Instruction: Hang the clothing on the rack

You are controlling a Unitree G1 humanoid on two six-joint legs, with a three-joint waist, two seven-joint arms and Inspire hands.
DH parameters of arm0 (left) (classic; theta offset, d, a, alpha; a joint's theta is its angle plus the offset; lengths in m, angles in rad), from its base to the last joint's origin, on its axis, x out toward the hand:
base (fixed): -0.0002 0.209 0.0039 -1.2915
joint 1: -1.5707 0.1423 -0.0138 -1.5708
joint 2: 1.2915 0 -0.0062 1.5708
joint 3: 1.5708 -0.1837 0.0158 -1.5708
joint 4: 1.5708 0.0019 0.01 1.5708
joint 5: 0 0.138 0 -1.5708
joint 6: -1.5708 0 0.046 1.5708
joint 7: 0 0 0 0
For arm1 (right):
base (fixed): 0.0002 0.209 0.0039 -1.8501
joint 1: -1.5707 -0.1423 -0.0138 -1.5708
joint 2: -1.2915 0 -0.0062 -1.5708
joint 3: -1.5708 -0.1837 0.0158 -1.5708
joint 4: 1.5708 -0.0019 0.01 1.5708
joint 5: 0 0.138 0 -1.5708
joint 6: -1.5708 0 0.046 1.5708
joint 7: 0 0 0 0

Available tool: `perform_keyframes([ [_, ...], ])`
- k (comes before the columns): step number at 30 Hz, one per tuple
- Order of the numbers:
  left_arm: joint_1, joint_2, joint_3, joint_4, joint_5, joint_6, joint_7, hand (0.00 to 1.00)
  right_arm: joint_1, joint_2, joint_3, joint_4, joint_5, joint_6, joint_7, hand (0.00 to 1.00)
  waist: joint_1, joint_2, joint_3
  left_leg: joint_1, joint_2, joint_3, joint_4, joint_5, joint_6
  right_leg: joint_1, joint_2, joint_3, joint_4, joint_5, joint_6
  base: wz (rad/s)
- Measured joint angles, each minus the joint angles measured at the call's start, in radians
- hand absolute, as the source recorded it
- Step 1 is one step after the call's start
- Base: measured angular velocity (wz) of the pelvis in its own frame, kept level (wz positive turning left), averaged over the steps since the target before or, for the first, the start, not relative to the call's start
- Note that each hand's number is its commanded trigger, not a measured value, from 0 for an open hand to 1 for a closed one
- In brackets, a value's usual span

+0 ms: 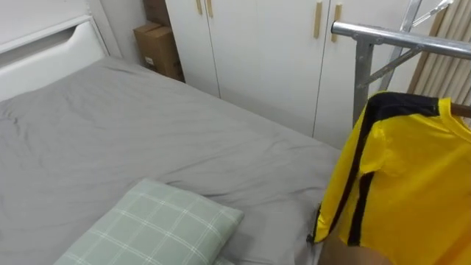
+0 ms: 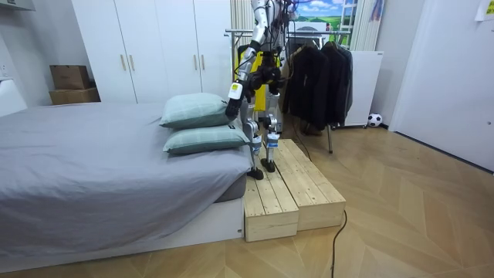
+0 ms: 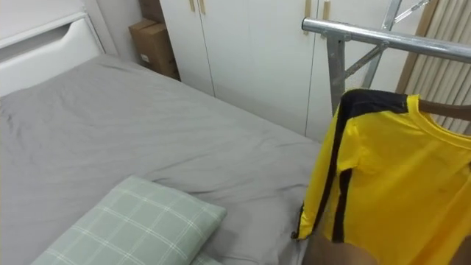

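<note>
A yellow shirt with black trim hangs at the right of the eye views on a hanger whose brown end shows at its shoulder. It hangs just below the grey metal rail of the clothes rack. In the room view I stand on a wooden platform beside the bed, facing the wardrobe, with the yellow shirt in front of my body. My left hand hangs low by the pillows, away from the shirt.
A bed with a grey sheet fills the left, with a green checked pillow close to me. White wardrobe doors stand behind, cardboard boxes beside them. Dark clothes hang on the rack.
</note>
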State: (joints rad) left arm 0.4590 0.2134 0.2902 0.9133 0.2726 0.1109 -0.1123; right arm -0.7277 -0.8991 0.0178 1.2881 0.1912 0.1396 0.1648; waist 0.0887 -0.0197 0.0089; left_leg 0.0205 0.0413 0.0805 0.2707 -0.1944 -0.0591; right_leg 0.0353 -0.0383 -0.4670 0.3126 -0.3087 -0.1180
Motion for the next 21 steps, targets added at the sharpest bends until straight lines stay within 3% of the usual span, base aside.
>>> perform_keyframes([
  [8, -0.001, 0.001, 0.001, -0.008, 0.003, 0.001, -0.005, 0.0, 0.0, 0.0, 0.001, 0.017, 0.019, -0.011, 0.014, 0.0, -0.01, -0.014, 0.0003, -0.001, 0.002, -0.001, 0.005, 0.0, 0.0, -0.001, 0.002, -0.004, -0.003, 0.001, -0.002, 0.01],
  [21, 0.017, 0.003, -0.003, -0.049, 0.003, 0.043, -0.033, 0.0, 0.04, 0.006, -0.005, 0.075, 0.205, 0.016, 0.199, 0.0, -0.044, -0.018, -0.0025, 0.009, 0.003, -0.006, 0.004, 0.0, 0.0, 0.017, 0.003, -0.014, -0.006, 0.002, -0.003, 0.01],
])
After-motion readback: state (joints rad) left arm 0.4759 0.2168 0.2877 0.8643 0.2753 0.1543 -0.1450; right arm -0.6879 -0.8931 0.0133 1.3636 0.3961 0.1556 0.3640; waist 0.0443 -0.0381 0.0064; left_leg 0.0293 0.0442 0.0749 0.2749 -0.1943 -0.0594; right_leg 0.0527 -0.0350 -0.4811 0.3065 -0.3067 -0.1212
